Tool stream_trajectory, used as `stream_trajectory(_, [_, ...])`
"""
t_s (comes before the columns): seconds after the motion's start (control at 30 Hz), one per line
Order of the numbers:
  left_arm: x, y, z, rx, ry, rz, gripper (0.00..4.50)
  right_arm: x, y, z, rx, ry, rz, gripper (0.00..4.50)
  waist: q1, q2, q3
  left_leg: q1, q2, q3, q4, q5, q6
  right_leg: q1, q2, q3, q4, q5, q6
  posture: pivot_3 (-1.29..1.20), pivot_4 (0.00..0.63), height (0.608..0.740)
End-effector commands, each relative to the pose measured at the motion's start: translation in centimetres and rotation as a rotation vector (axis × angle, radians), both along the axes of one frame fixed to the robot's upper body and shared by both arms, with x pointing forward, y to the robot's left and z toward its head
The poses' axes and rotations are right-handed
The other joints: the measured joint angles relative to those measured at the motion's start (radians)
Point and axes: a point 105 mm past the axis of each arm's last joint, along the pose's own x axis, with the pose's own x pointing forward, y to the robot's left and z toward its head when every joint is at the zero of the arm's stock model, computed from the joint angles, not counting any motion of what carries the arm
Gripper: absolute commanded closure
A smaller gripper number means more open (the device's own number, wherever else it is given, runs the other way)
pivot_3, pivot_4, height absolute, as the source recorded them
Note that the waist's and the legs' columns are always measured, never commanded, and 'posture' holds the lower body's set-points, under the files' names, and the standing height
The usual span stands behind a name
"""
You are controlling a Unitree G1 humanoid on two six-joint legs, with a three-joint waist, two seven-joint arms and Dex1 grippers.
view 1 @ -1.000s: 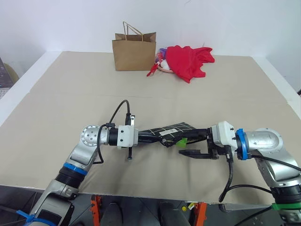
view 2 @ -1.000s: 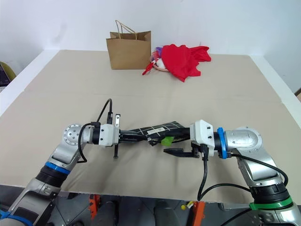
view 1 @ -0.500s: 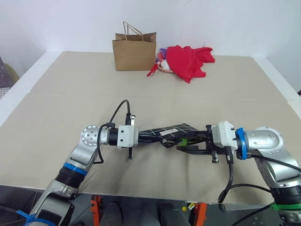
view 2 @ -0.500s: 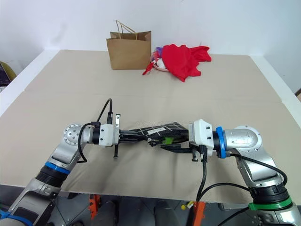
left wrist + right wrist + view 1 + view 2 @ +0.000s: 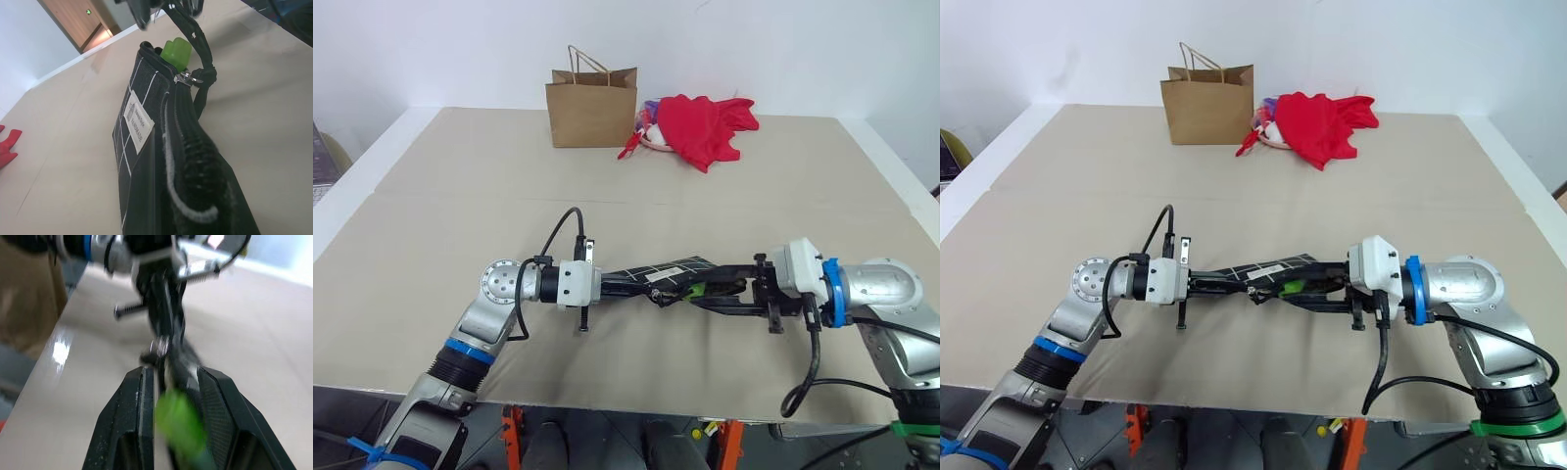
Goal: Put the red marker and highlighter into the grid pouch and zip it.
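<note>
Highlighter (image 5: 175,50) juts from pouch (image 5: 668,270) mouth at 3 o'clock — left pincer (image 5: 625,282) clenched on pouch, right pincer (image 5: 171,396) straddling it; zipper could jam on it.

A wide tan table (image 5: 431,206) with white edges stands before a white wall (image 5: 783,49). At its far edge, left of centre, a brown paper bag (image 5: 592,106) with twisted handles stands upright. Just right of the bag lies a crumpled red cloth (image 5: 705,125), partly covering small items too unclear to identify.
</note>
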Motion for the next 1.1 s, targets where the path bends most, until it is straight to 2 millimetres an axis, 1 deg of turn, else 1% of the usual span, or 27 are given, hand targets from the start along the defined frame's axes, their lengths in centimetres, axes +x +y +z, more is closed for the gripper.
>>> stream_trajectory(0.03, [-0.1, 0.1, 0.9, -0.027, -0.039, 0.002, 4.50, -0.5, 0.8, 0.5, 0.006, -0.026, 0.038, 2.89, 0.001, 0.000, 0.000, 0.000, 0.000, 0.000, 0.000, 0.000, 0.000, 0.000, 0.000, 0.000, 0.000, 0.000, 0.000, 0.00, 0.150, 0.740])
stream_trajectory(0.3, [-0.2, 0.2, 1.0, -0.025, -0.040, 0.003, 4.50, -0.5, 0.7, -0.2, -0.029, -0.006, 0.045, 2.89, 0.001, 0.000, 0.000, 0.000, 0.000, 0.000, 0.000, 0.000, 0.000, 0.000, 0.000, 0.000, 0.000, 0.000, 0.000, 0.00, 0.150, 0.740])
stream_trajectory(0.43, [-0.2, 0.2, 1.0, -0.023, -0.045, 0.000, 4.50, -0.1, 0.3, -0.7, -0.049, 0.000, 0.023, 2.89, 0.001, 0.000, 0.000, 0.000, 0.000, 0.000, 0.000, 0.000, 0.000, 0.000, 0.000, 0.000, 0.000, 0.000, 0.000, 0.00, 0.150, 0.740])
stream_trajectory(0.73, [-0.1, 0.1, 1.0, -0.022, -0.047, 0.000, 4.50, -0.3, -0.7, -1.8, -0.085, 0.008, -0.001, 2.89, 0.001, 0.000, 0.000, 0.000, 0.000, 0.000, 0.000, 0.000, 0.000, 0.000, 0.000, 0.000, 0.000, 0.000, 0.000, 0.00, 0.150, 0.740])
stream_trajectory(0.93, [-0.1, 0.1, 1.2, -0.029, -0.048, 0.000, 4.50, 0.0, -1.4, -2.1, -0.111, -0.044, -0.025, 2.89, 0.001, 0.000, 0.000, 0.000, 0.000, 0.000, 0.000, 0.000, 0.000, 0.000, 0.000, 0.000, 0.000, 0.000, 0.000, 0.00, 0.150, 0.740])
stream_trajectory(1.1, [0.0, 0.1, 1.2, -0.028, -0.046, -0.001, 4.50, 0.2, -1.5, -2.0, -0.122, -0.090, -0.030, 2.89, 0.001, 0.000, 0.000, 0.000, 0.000, 0.000, 0.000, 0.000, 0.000, 0.000, 0.000, 0.000, 0.000, 0.000, 0.000, 0.00, 0.150, 0.740])
